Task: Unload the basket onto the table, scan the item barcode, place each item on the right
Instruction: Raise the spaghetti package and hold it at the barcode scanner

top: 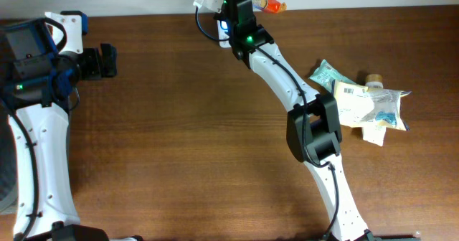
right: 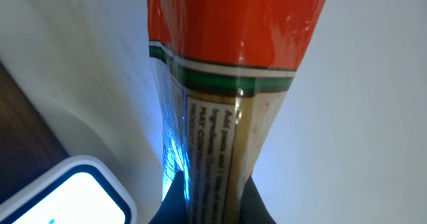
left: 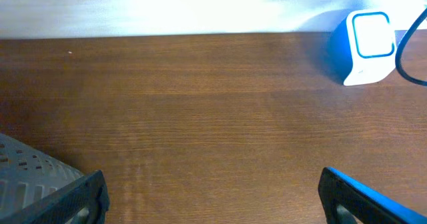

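At twelve o'clock the right gripper pinches an orange-topped packet just beside the scanner, while at nine o'clock the left gripper gapes wide.

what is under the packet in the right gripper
A lit corner of the scanner shows beside the lower end of the packet. The packet and right gripper hide the rest.
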Controlling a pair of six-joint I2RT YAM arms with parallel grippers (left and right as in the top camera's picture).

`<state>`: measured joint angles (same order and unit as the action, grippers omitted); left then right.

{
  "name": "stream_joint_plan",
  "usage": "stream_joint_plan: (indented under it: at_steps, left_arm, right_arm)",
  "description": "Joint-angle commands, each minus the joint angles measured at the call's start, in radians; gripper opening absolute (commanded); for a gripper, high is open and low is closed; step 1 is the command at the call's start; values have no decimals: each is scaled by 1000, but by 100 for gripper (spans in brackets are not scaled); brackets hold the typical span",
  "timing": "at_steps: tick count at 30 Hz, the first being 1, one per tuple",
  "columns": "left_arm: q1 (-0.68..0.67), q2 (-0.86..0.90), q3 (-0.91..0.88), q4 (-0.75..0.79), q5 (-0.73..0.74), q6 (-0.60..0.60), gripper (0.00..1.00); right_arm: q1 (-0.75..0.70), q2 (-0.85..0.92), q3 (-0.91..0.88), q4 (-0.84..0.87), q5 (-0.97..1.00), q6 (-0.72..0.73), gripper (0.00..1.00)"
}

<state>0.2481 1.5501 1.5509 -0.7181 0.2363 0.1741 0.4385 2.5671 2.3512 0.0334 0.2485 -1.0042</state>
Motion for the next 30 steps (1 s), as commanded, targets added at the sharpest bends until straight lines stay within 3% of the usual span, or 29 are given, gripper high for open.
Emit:
stream_joint_plan:
  at_steps: [1, 30]
  left_arm:
    - [3, -12, 3, -1, 11, -9, 99]
    - [3, -12, 3, -2, 11, -9, 99]
  right_arm:
    - [15, -20, 27, 62, -48, -88, 4]
    - [68, 7, 27, 97, -65, -118, 4]
